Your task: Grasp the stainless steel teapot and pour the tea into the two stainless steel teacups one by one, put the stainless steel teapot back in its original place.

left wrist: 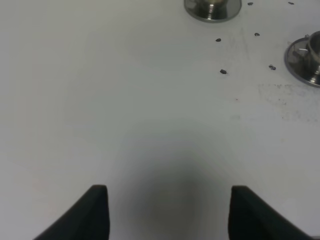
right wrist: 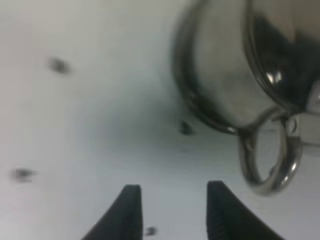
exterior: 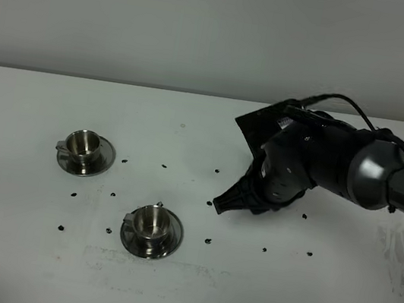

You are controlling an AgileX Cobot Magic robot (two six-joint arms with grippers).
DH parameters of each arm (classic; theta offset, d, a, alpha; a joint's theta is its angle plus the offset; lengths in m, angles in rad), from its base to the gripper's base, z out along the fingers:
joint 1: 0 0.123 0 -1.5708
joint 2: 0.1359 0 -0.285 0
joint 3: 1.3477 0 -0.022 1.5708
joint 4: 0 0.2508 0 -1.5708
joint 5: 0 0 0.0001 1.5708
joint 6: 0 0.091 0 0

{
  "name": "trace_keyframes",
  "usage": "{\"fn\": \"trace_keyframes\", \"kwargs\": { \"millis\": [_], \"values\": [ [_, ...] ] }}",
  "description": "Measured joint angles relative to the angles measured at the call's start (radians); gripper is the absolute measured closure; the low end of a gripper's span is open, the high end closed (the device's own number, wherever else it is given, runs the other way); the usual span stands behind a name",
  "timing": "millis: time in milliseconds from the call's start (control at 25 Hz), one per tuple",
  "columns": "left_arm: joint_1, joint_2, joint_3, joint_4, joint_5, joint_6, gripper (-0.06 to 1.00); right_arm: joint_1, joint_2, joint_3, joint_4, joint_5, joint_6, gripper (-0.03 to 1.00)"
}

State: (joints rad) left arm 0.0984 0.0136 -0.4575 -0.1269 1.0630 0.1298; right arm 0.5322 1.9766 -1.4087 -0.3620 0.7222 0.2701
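The right fingers [right wrist: 127, 215] stand partly apart with only bare table [exterior: 8, 259] in the gap; they grip nothing. Just beside them and off to one side stands the stainless steel teapot [right wrist: 225, 75], its loop handle [right wrist: 265, 160] the part nearest one fingertip but not touching it. From the high camera the teapot is hidden behind the right arm [exterior: 337, 169], which slants down towards the table's middle.

The left fingers [left wrist: 95, 215] are spread wide over bare table and hold nothing.

The two stainless steel teacups [exterior: 150, 224] sit on round saucers on the left half of the table, well apart from both pairs of fingers, one farther back and left [exterior: 83, 147]. Small dark specks [exterior: 208, 240] dot the table around them.
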Motion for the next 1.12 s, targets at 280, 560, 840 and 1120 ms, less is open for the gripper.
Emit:
{"fn": "trace_keyframes", "kwargs": {
  "millis": [280, 560, 840, 1120],
  "values": [
    [0.000, 0.000, 0.000, 0.000, 0.000, 0.000, 0.41, -0.010, -0.103, -0.193, 0.039, 0.180, -0.009, 0.67],
    [0.000, 0.000, 0.000, 0.000, 0.000, 0.000, 0.41, -0.117, 0.017, -0.387, 0.040, 0.379, -0.009, 0.63],
    [0.000, 0.000, 0.000, 0.000, 0.000, 0.002, 0.41, -0.135, 0.137, -0.492, 0.090, 0.412, -0.014, 0.54],
    [0.000, 0.000, 0.000, 0.000, 0.000, 0.003, 0.41, -0.135, 0.210, -0.510, 0.169, 0.414, -0.034, 0.54]
  ]
}}
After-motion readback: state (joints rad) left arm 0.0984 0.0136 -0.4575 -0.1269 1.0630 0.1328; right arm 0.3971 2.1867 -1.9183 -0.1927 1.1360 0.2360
